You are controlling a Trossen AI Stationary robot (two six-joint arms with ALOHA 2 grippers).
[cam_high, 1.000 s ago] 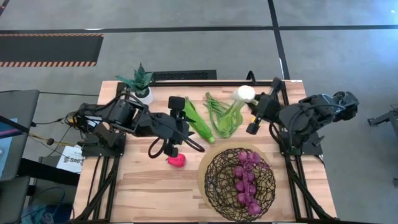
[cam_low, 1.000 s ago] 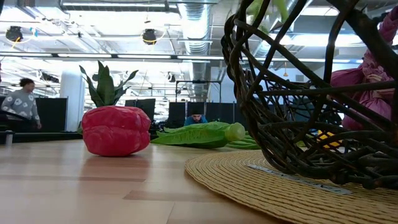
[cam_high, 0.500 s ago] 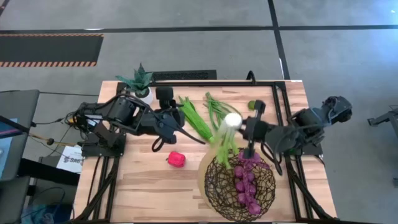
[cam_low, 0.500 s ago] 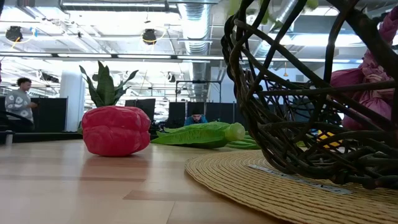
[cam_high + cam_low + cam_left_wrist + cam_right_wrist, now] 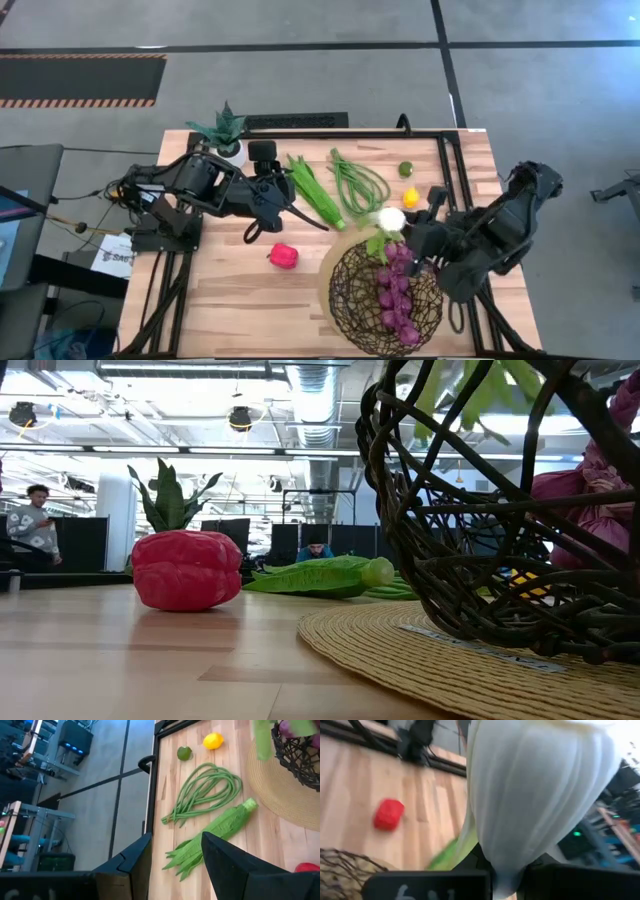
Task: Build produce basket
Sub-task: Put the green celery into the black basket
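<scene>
My right gripper (image 5: 408,232) sits over the far rim of the basket (image 5: 352,300), fingers clamped on the leek (image 5: 390,220). In the high view the leek's white bulb shows just beyond the rim, and its green leaves hang down toward the basket's inside. The right wrist view is almost filled by that white bulb (image 5: 540,785), held between the fingers.

The basket stands on a round straw mat (image 5: 325,278) at the near right of the table (image 5: 215,300). The string of onions lies inside it, purple against the wire.

My left gripper (image 5: 262,152) hovers near the far left part of the table, just beside the potted plant (image 5: 224,130). Its fingers (image 5: 225,865) stand apart with nothing between them, as the left wrist view shows.

On the bare wood:
- leafy stalk (image 5: 315,190), lying at a slant near the table's middle
- green beans (image 5: 357,182), looped, just beside the stalk toward the right arm
- lime (image 5: 405,169) and lemon (image 5: 410,197), near each other, by the right edge
- red pepper (image 5: 284,256), alone, near the basket's left side

Low view: the pepper (image 5: 186,568) is in front, the stalk (image 5: 320,575) behind it, and the basket wire (image 5: 450,540) is close up.

A person (image 5: 30,525) stands in the room beyond the table.
</scene>
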